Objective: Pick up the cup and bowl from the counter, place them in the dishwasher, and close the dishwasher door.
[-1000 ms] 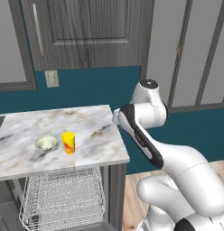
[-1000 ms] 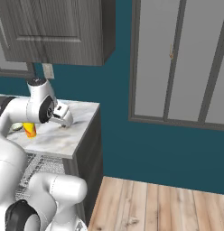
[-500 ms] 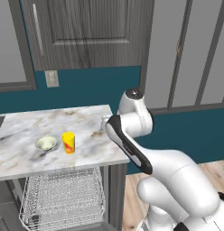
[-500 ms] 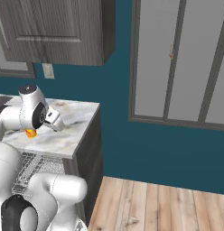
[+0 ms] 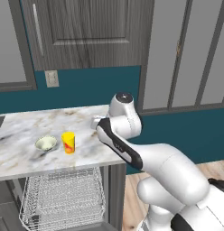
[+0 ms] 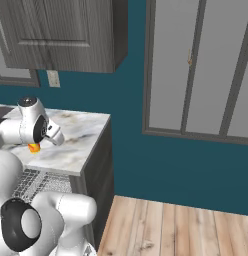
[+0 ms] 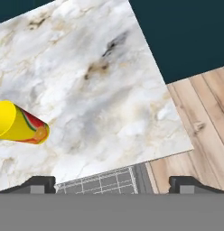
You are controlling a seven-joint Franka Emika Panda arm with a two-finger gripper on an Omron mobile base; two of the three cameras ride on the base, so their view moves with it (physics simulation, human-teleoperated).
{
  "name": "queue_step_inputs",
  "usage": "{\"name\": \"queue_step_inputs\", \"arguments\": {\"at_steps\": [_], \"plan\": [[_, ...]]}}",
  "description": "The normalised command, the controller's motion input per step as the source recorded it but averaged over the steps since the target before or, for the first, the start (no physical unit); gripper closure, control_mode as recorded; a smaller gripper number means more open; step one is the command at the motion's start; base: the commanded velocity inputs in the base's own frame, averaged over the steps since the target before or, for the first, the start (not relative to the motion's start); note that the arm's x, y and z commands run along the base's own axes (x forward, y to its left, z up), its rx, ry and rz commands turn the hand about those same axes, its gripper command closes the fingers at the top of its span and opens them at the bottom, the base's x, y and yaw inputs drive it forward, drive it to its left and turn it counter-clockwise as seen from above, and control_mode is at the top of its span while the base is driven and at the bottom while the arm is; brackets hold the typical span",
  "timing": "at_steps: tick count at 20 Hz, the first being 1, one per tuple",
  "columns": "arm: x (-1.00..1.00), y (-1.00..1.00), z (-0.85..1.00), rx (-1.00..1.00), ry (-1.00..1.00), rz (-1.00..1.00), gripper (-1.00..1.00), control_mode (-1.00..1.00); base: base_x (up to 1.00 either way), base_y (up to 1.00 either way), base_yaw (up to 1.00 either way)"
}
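The yellow cup (image 5: pixel 68 142) with its orange-red mark stands upright on the marble counter (image 5: pixel 23 126). The pale bowl (image 5: pixel 46 143) sits just to its left. My gripper (image 5: pixel 94 122) hovers over the counter's right part, to the right of the cup and apart from it. In the hand view the cup (image 7: pixel 19 122) lies at the left edge. My gripper (image 7: pixel 112 185) is open there, fingertips (image 7: pixel 39 184) wide apart and empty. The dishwasher's white wire rack (image 5: pixel 64 198) stands pulled out under the counter. The dishwasher door is open, its edge just in view below the rack.
A dark wood-grain wall cabinet (image 5: pixel 86 31) hangs above the counter, with an outlet (image 5: pixel 52 78) on the teal wall. Tall grey doors (image 5: pixel 190 54) stand to the right. Wood floor (image 7: pixel 199 113) lies beyond the counter's right edge (image 7: pixel 172 113).
My arm has swung left and forward, carrying the hand over the counter's right part, closer to the cup. Cup and bowl have stayed put.
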Motion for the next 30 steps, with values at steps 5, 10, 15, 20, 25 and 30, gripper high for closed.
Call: {"name": "queue_step_inputs", "arguments": {"at_steps": [5,10,15,20,25,30], "plan": [[0.22,0.42,-0.05,0.05,0.0,0.0,-1.0,-1.0,0.0,0.0,0.0],[0.19,0.42,-0.07,0.02,0.0,0.0,-1.0,-1.0,0.0,0.0,0.0],[0.17,0.31,-0.02,0.03,0.0,0.03,-1.0,-1.0,0.0,0.0,0.0],[0.14,0.27,-0.09,0.07,0.0,0.03,-1.0,-1.0,0.0,0.0,0.0],[0.01,0.28,-0.28,0.07,0.0,0.04,-1.0,-1.0,0.0,0.0,0.0],[0.13,0.22,-0.25,0.02,0.0,0.02,-1.0,-1.0,0.0,0.0,0.0]]}}
